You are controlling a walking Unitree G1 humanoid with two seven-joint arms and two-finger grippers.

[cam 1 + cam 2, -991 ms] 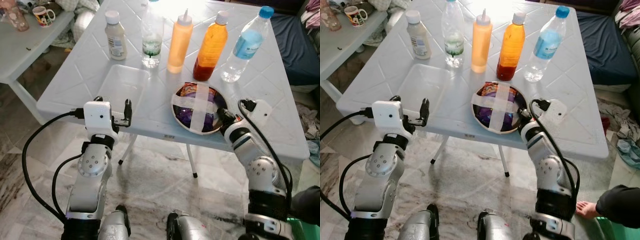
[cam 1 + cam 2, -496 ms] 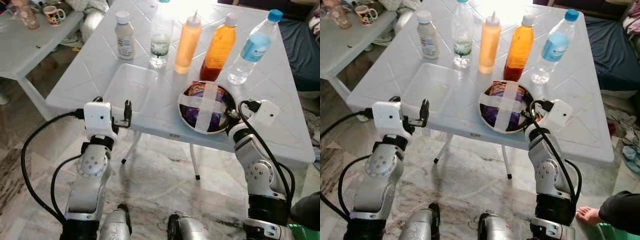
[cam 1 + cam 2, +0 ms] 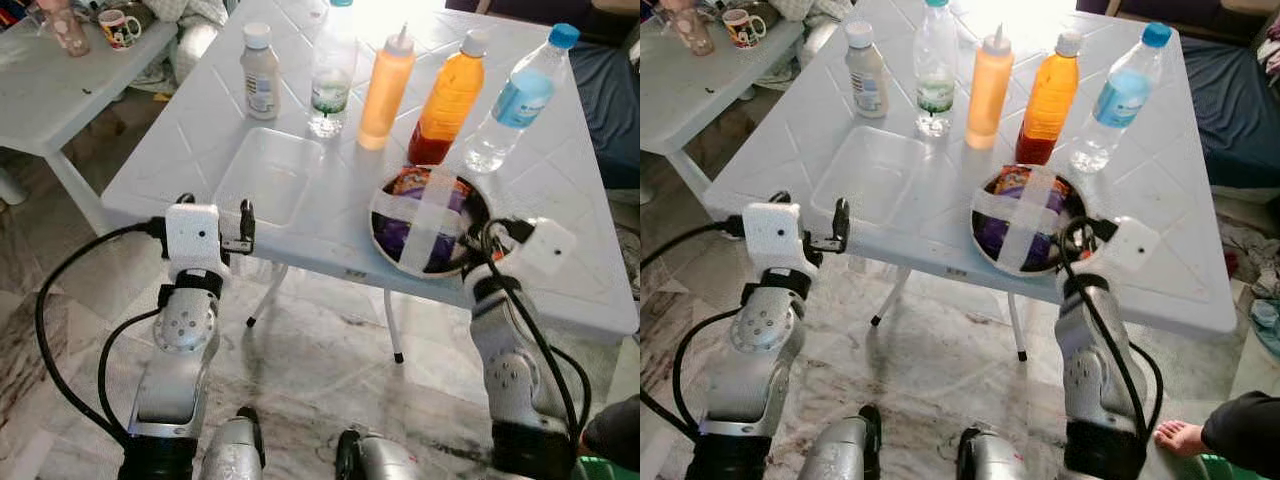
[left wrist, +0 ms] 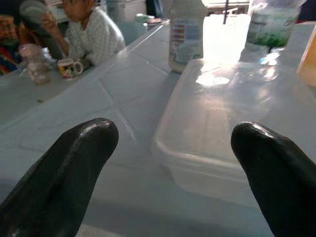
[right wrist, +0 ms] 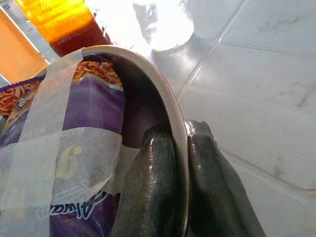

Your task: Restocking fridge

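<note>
Right wrist view: bowl rim [image 5: 163, 94] is pinched by the right tool [image 5: 180, 148].
The bowl sits on the worktop [image 3: 200, 130] near edge, at 5 o'clock; left tool [image 4: 173, 163] is held spread before a clear container [image 4: 232, 123].

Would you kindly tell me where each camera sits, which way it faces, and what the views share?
Left eye, right eye: on the head, looking down at the white table, both silver arms and the bottles.
Left wrist: along the open left gripper at the clear container.
Right wrist: along the right gripper, shut on the taped bowl rim.
Shared: the head views show the bowl and container too.
</note>
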